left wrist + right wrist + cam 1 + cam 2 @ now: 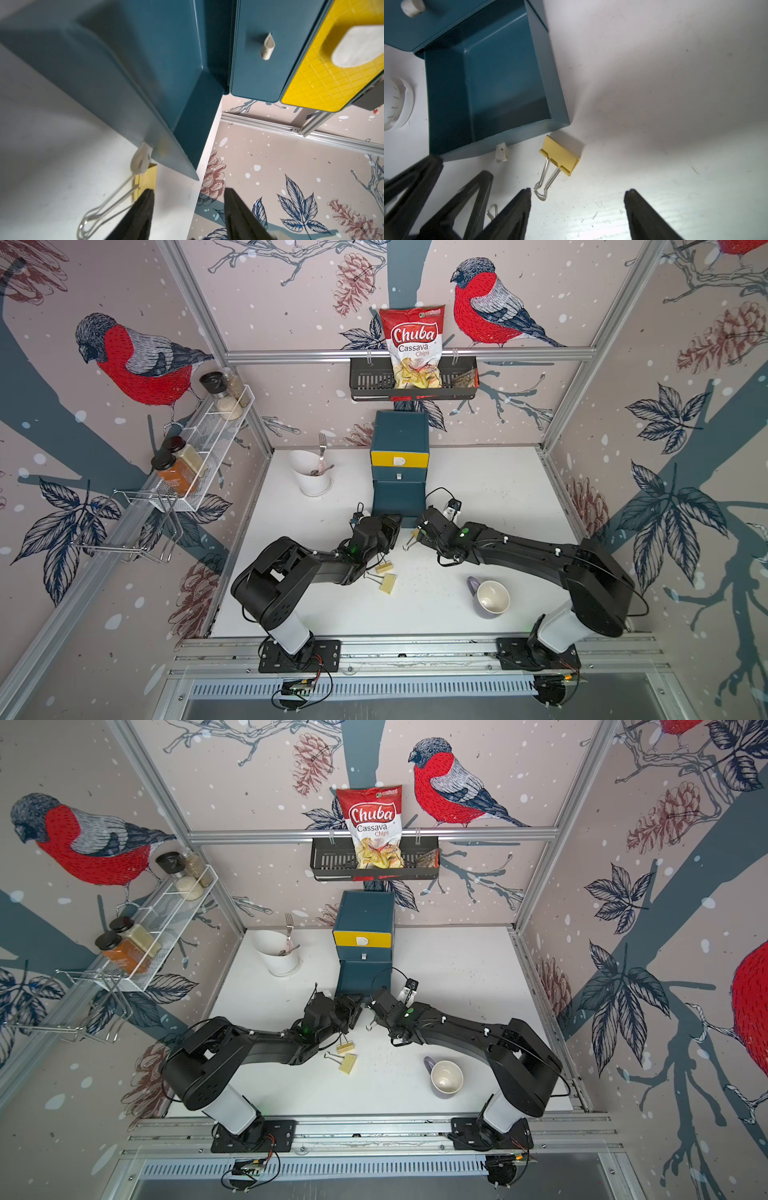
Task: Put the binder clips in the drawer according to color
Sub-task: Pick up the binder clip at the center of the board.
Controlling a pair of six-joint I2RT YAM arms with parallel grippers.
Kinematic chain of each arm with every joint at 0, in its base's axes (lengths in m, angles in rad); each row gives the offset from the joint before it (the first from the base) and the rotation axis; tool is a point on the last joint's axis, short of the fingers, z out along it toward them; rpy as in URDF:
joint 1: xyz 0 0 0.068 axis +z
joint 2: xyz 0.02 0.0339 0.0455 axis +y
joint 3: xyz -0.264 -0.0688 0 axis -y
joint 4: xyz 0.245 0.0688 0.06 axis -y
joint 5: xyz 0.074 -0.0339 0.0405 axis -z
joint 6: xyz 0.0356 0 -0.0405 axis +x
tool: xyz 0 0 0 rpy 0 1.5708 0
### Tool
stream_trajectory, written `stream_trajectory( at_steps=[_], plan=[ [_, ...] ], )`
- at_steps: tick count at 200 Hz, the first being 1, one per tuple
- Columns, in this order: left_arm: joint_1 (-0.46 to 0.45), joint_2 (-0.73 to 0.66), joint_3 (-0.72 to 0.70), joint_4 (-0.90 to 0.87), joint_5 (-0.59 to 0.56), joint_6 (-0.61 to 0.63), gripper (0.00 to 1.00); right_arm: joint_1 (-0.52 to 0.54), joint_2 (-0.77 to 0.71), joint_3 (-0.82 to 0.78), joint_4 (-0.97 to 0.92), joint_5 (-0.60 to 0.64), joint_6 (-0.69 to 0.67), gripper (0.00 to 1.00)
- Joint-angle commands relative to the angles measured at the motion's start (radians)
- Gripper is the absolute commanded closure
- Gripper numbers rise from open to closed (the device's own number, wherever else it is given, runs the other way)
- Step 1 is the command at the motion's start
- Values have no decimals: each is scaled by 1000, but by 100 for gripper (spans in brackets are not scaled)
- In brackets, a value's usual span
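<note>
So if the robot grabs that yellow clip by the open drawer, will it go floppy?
The yellow binder clip looks like folded metal, so its body probably stays stiff. Its wire handles lie flat and may swing if grabbed. On the smooth white table, a push would likely slide it, not roll it.

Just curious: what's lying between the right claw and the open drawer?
A yellow clip, just outside the drawer front; the right wrist view shows it.

Smooth, faintly glossy teal plastic drawer point(508, 83). Its yellow top front point(324, 79) carries a raised diamond texture. Yellow binder clip point(560, 155): matt body, shiny metal wire handles. White tabletop point(654, 104): matt, scuffed.
</note>
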Motion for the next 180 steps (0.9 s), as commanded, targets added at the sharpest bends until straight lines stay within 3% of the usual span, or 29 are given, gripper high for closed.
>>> stream_trajectory(
  at_steps=[1,66,100,135,180],
  plan=[
    [-4,-84,-30,-130,-52,13,42,3,55,48,-45,-8,104,23],
    [-1,-526,-90,-592,-239,117,41,4,229,206,-112,22,175,16],
    [17,-708,-129,-714,-284,134,41,19,287,236,-155,63,225,16],
    [31,-799,-150,-768,-296,135,41,47,307,218,-101,133,231,17],
    [37,-815,-147,-775,-287,136,41,60,415,309,-194,218,242,16]
  ],
)
